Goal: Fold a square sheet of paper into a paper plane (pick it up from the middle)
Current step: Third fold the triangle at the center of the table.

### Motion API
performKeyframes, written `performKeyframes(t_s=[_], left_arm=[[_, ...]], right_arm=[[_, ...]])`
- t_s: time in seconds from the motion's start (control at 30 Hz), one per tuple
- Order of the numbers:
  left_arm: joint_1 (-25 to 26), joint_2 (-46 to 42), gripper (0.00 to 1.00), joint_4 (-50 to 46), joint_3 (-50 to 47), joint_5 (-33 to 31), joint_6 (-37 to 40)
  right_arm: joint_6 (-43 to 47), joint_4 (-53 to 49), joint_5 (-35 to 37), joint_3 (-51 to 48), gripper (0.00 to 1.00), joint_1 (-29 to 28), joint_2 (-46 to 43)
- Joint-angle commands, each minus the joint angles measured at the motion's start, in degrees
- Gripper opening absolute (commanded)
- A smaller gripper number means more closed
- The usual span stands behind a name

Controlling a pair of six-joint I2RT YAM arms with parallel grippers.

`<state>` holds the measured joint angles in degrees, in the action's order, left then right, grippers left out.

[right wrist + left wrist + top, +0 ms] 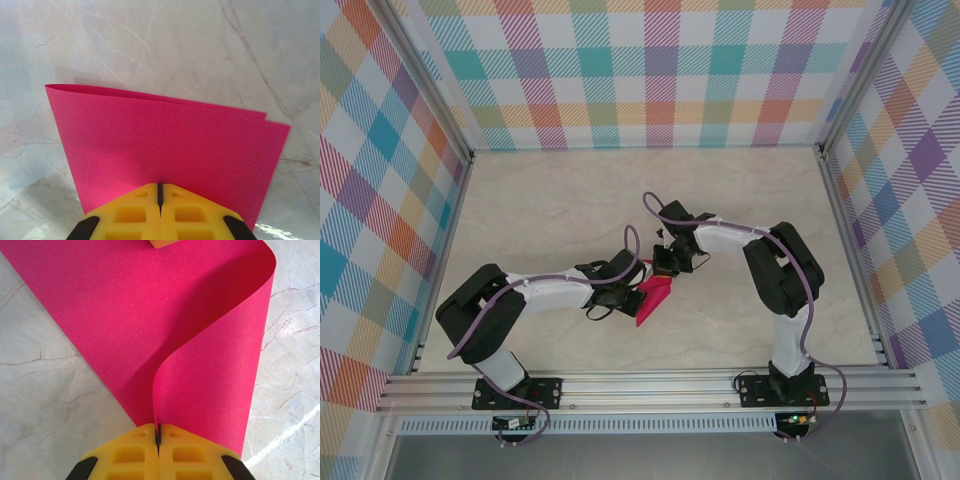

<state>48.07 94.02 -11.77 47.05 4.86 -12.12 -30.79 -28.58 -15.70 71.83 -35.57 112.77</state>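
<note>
Left gripper [158,437] is clamped right down, jaws together, pinching the square sheet of paper [150,315] by one edge. Right gripper [160,192] is the same deal: fully closed, nipping the opposite side where the sheet is doubled over, and at the far edge its two layers sit a touch out of line. So both arms have the pink sheet strung between them over the middle of the table [550,210], just in front of the bases. I can't tell whether its low corner is touching the surface or hanging a hair above it.

Handling-wise, my read is that this stuff weighs basically nothing and has no stiffness to speak of. In the left wrist view it swoops into a big loose curl between the grips instead of lying flat. That curl is soft, not a crease yet, but any hard pinch will leave a permanent mark, so wherever you squeeze had better be where you want a fold.

I'd hold it near the edges with both layers caught together, and keep the arms from pulling apart — thin paper tears or slips out easily.
</note>
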Motion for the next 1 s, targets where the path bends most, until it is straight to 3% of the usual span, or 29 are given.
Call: performKeyframes(t_s=[0.0,0.17,0.27,0.47,0.73,0.97], left_arm=[[-0.26,1.74,0.00,0.51,-1.69,-0.47,0.64],[-0.23,1.43,0.00,0.87,-2.53,-0.35,0.52],[-0.19,1.41,0.00,1.12,-2.71,-0.16,0.43],[-0.22,1.42,0.00,0.96,-2.76,0.05,0.68],[-0.27,2.04,0.00,0.96,-2.59,0.40,0.71],[-0.34,2.63,0.00,1.40,-2.53,0.91,0.43]], right_arm=[[-0.17,-0.05,-2.50,-0.41,0.00,-0.05,-0.40],[-3.54,3.51,-3.57,-4.43,0.00,2.81,-11.31],[-8.01,8.96,-3.04,-11.81,0.00,4.10,-20.06],[-23.44,32.27,-11.12,-33.77,0.00,2.41,-32.22],[-31.30,41.30,-7.94,-42.95,0.00,-7.78,-34.65],[-33.93,46.07,-7.70,-41.76,0.00,-12.77,-29.07]])
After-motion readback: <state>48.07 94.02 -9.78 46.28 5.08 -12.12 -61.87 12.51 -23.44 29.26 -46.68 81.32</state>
